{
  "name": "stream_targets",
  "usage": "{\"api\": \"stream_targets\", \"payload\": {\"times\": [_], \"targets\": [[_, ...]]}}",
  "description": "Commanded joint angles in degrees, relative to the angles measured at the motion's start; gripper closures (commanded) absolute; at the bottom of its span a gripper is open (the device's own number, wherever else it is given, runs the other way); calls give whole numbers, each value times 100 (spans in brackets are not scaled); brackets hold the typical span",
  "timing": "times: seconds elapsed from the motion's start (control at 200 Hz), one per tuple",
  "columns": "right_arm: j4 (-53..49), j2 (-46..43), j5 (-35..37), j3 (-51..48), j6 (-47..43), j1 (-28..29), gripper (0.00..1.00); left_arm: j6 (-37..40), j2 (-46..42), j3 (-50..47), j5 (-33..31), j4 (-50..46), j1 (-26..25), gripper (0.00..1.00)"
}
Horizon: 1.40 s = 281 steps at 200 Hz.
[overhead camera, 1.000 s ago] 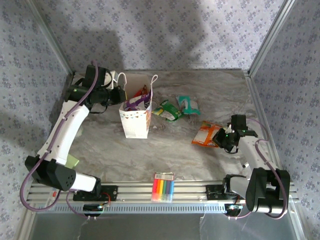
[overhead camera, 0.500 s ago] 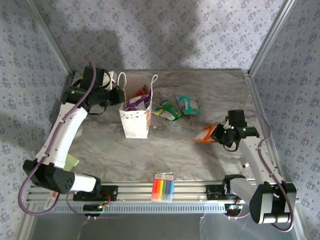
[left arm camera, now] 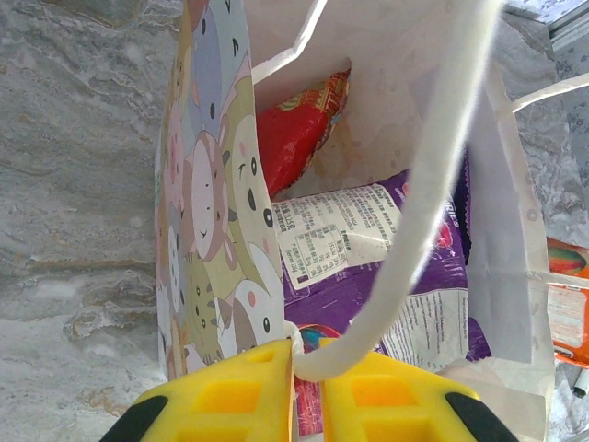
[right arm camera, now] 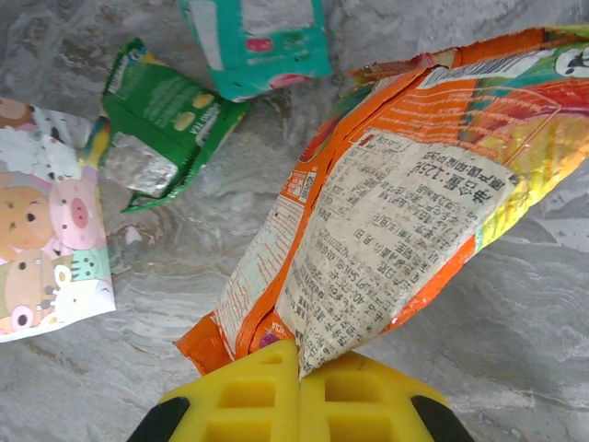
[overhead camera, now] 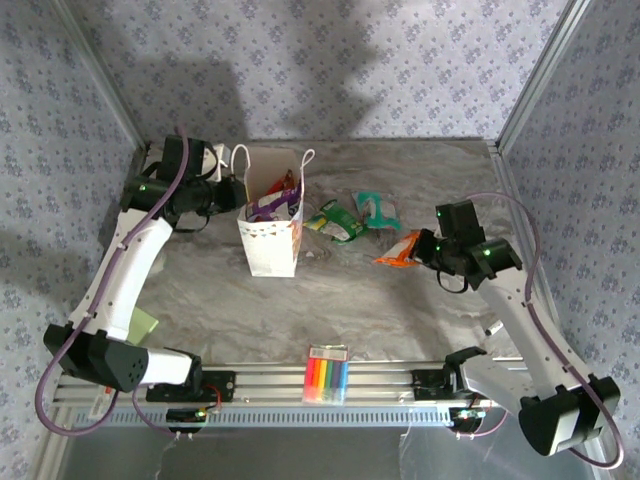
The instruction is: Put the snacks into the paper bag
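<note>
The orange packet is held at one end by the right gripper, closed on it, and projects from it toward the left arm's side. Beyond it, well apart from that gripper, the green packet and the teal packet are laid on the table. The left gripper is set against the paper bag at its rim. Just past its fingertips, a purple packet and a red packet are seen inside the bag.

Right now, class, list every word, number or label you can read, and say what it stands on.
Nothing can be quoted.
On the orange packet: dense print, too small to read.
On the purple packet in the paper bag: white print table, blurred.
On the teal packet and green packet: labels illegible.
</note>
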Motion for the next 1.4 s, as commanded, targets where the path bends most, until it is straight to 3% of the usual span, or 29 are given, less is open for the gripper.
{"api": "stream_targets", "payload": {"times": [0.0,0.395,0.835,1.399], "targets": [[-164,-10,464,523,52,316,100,39,-162,-71,134,119,49,85],[-663,708,1624,2683,-777,1694,100,-18,-194,-162,290,224,117,85],[-985,1809,1900,4859,-1958,2409,100,0,-259,-186,326,228,189,84],[-979,2823,2328,6375,-2937,3232,100,53,-334,-242,420,244,278,84]]}}
